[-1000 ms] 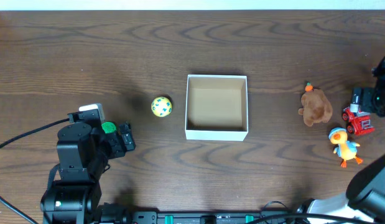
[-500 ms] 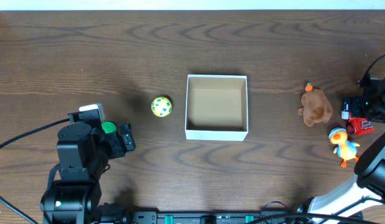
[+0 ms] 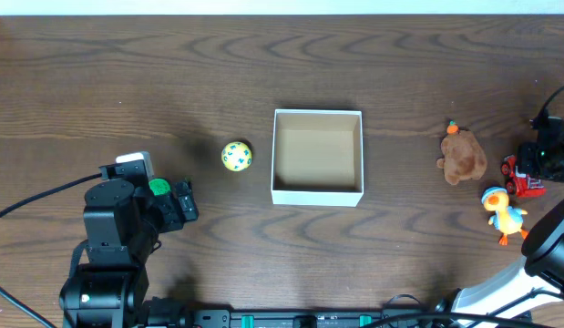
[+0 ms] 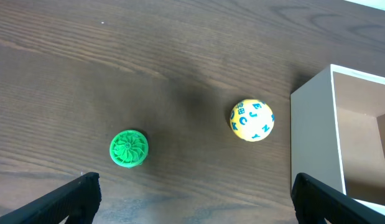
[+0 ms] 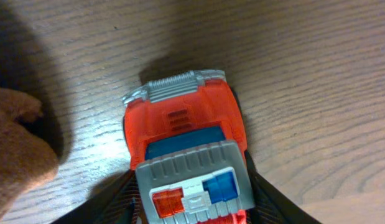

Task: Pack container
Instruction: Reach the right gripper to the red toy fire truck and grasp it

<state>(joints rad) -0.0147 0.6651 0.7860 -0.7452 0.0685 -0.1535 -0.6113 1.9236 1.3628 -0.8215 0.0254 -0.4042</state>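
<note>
The container (image 3: pixel 317 194), a shallow white-walled box with a tan inside, sits mid-table with nothing in it; its left wall (image 4: pixel 310 124) shows in the left wrist view. At the far right, my right gripper (image 3: pixel 537 166) is over a red toy truck (image 3: pixel 522 179). In the right wrist view the fingers (image 5: pixel 114 199) are on both sides of the truck (image 5: pixel 183 118), and the gripper (image 5: pixel 192 200) is still closing on it. My left gripper (image 4: pixel 194 194) hangs open over bare table, nearer than a green disc (image 4: pixel 129 148) and a yellow lettered ball (image 4: pixel 251 120).
A brown plush (image 3: pixel 462 157) lies just left of the truck, and a yellow duck toy (image 3: pixel 504 211) sits in front of it. The ball (image 3: pixel 236 156) is left of the container, the green disc (image 3: pixel 158 188) beside the left arm. Cables trail at the front left.
My right gripper has come down over the red truck and is closing its fingers around the truck's sides. The left arm has not moved.
</note>
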